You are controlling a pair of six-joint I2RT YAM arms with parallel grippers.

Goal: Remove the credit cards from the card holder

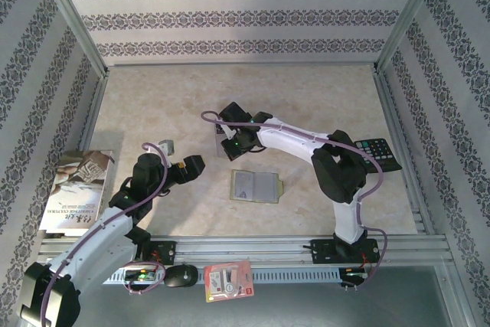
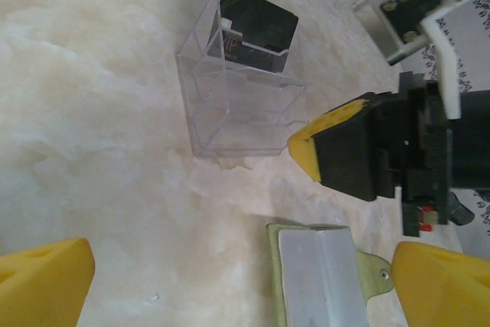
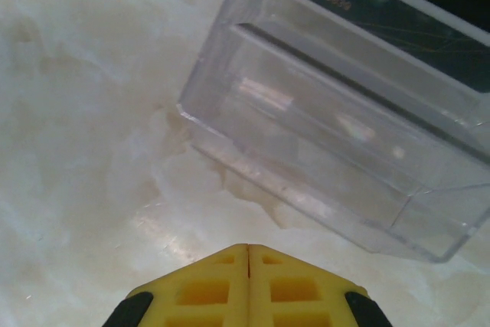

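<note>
The olive-green card holder (image 1: pixel 256 186) lies open on the table, pale grey pockets up, and its top edge shows low in the left wrist view (image 2: pixel 321 277). A blackish credit card (image 2: pixel 256 24) stands in a clear plastic stand (image 2: pixel 241 101); the right wrist view shows the same card (image 3: pixel 413 13) in the stand (image 3: pixel 344 143). My right gripper (image 3: pixel 249 266) is shut with nothing in it, its tips a short way in front of the stand. It is also in the top view (image 1: pixel 227 145). My left gripper (image 1: pixel 195 165) is open just left of the holder, fingers wide apart (image 2: pixel 245 285).
A black calculator (image 1: pixel 379 155) lies at the right under the right arm. A book (image 1: pixel 80 189) rests by the left wall. A red-and-white packet (image 1: pixel 228 281) and a small black object (image 1: pixel 181 275) sit on the front rail. Patterned walls enclose the table.
</note>
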